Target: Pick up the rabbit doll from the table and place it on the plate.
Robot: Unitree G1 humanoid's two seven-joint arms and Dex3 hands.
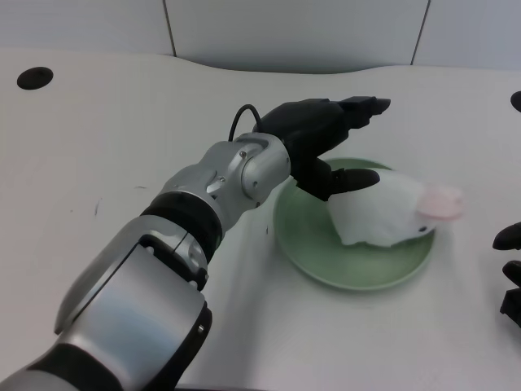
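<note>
White rabbit doll lying on green plate, toward plate's 2 o'clock edge, pink part overhanging rim, left hand at doll's 10 o'clock, fingers spread open, holding nothing, thumb tip above doll's flank, plate on white table.

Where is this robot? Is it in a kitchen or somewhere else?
Probably a robot lab or test room, not a kitchen. The white table is plain, with a dark round hole in it, and pale wall panels stand behind. Only a green plate with a rabbit doll sits there, beside the left hand.
</note>
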